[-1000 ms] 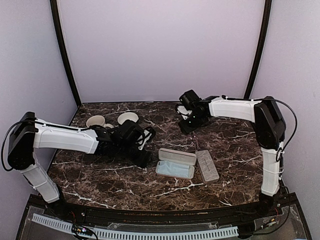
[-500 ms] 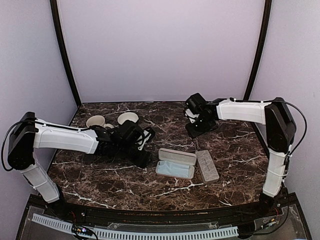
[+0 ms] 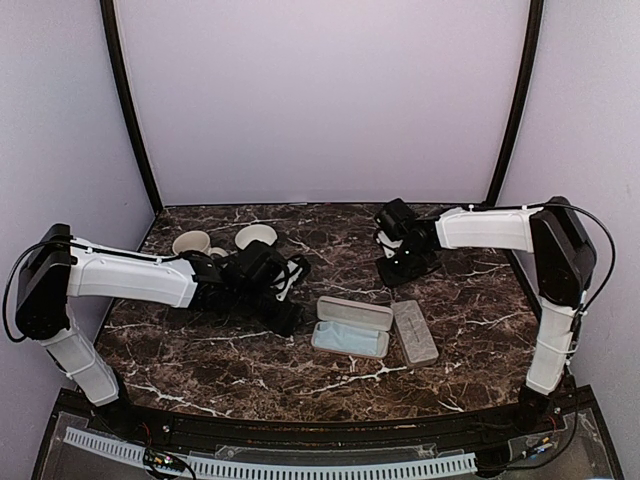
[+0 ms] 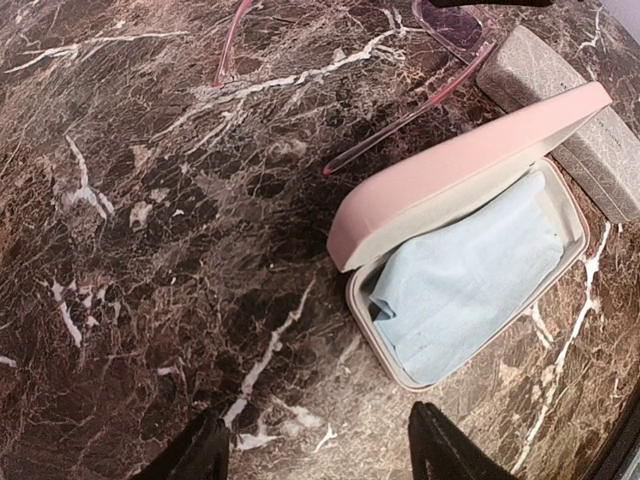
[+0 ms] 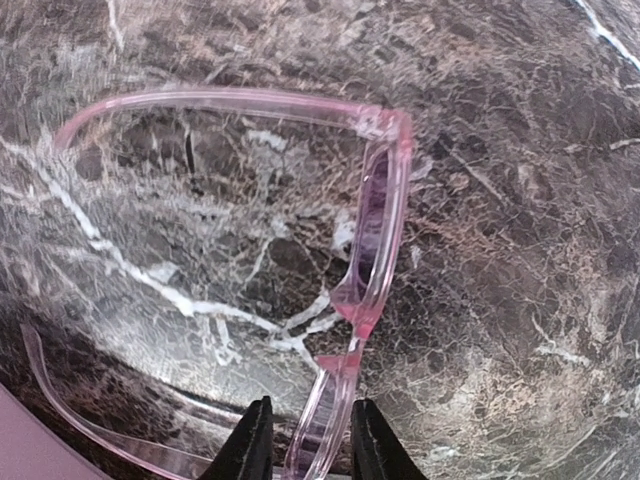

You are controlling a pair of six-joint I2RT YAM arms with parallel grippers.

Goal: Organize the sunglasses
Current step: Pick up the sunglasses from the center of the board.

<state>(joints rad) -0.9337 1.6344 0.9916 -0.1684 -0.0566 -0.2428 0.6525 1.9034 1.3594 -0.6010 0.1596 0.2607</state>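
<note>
**Step in hand: pick-up of one pair.** The right jaws stand narrowly apart astride the front bar of the pink-framed sunglasses (image 5: 378, 190). The sunglasses lie on the table (image 5: 520, 330) directly beneath and between these jaws. A fingertip (image 5: 255, 445) flanks the frame on each side, but whether the pads already press on it cannot be told.

The left jaws are wide open and hold nothing, hovering low over bare marble. Ahead of them and to their right lies the pink case (image 4: 450, 170), lid raised, with a light-blue cloth (image 4: 470, 280) inside. The grey case (image 4: 570, 120) lies shut just beyond it, touching or nearly so. A second pair cannot be made out.

**Judged next move:** make the pinch firm, lift the frame level so that its open temples do not drag, and carry it toward the open case. The cloth there may need shifting first.

**Writing:** no brand, label or writing is legible on case, cloth or frame.
</note>
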